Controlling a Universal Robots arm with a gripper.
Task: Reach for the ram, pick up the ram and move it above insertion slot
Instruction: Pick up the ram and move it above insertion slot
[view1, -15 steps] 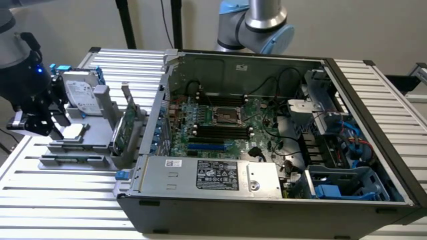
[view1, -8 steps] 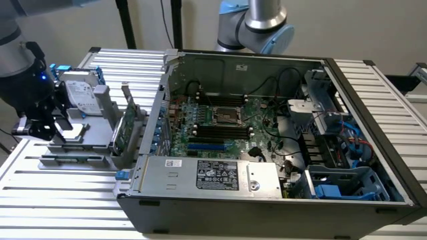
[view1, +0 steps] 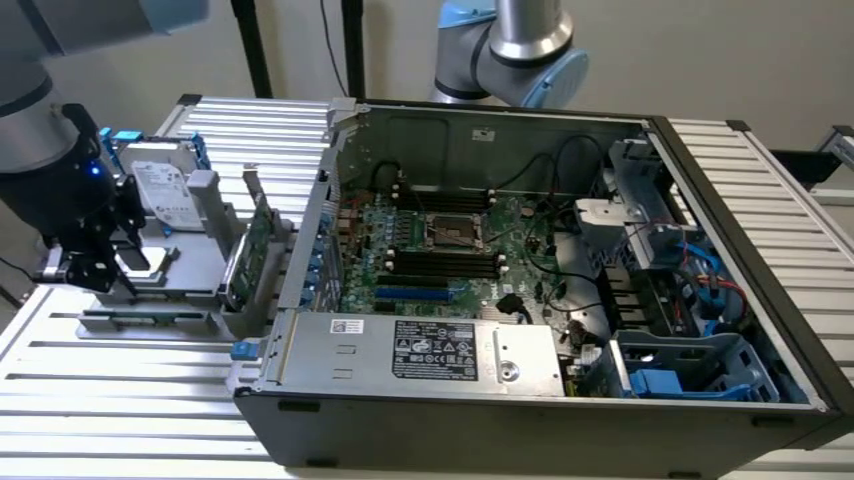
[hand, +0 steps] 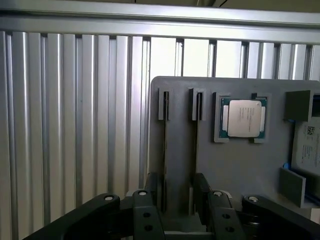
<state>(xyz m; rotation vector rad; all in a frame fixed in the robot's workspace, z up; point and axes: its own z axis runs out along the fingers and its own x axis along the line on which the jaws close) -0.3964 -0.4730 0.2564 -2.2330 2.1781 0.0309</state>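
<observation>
The ram (hand: 164, 150) stands on edge in a slot of the grey parts holder (hand: 225, 165), showing as a thin dark line. My gripper (hand: 177, 192) is open just above it, and the ram's edge runs between the two black fingers (hand: 152, 192), closer to one of them. In the exterior view the gripper (view1: 96, 278) hangs over the holder at the exterior view's left, with the ram (view1: 147, 318) a green strip along the holder's near side. The black insertion slots (view1: 441, 262) lie on the motherboard inside the open computer case.
On the holder are a CPU (hand: 243, 117), a hard drive (view1: 167, 190) and an upright green expansion card (view1: 254, 250). The case wall (view1: 314, 230) rises between holder and motherboard. A power supply (view1: 427, 350) fills the case front. A second arm (view1: 514, 50) stands behind.
</observation>
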